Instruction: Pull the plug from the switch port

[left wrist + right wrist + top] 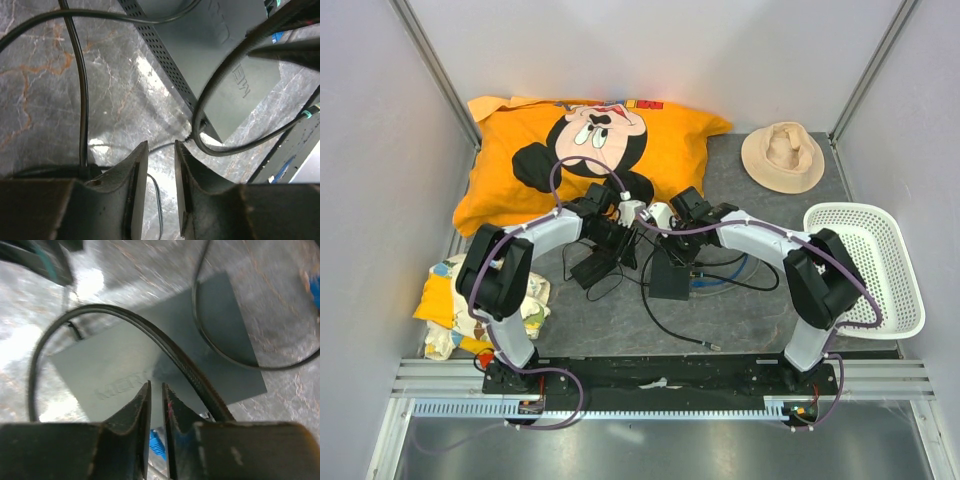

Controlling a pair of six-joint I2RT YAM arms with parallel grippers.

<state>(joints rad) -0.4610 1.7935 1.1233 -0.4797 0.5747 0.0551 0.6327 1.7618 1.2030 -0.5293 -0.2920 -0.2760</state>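
Note:
The switch (670,277) is a flat black box lying on the dark table between the two arms. In the left wrist view the switch (210,55) fills the upper right, and a thick black cable (220,147) loops into its near corner. My left gripper (161,150) hovers just short of that corner, slightly open, with nothing between the fingers. In the right wrist view my right gripper (156,390) hangs over the switch top (150,355) with only a narrow gap and nothing in it. A blue plug (157,442) shows through the gap at the switch's near edge.
A smaller black adapter brick (592,268) lies left of the switch, with black cables (660,320) and a blue cable (725,275) trailing over the table. An orange pillow (570,150), a tan hat (782,156), a white basket (865,265) and a patterned cloth (450,305) lie around.

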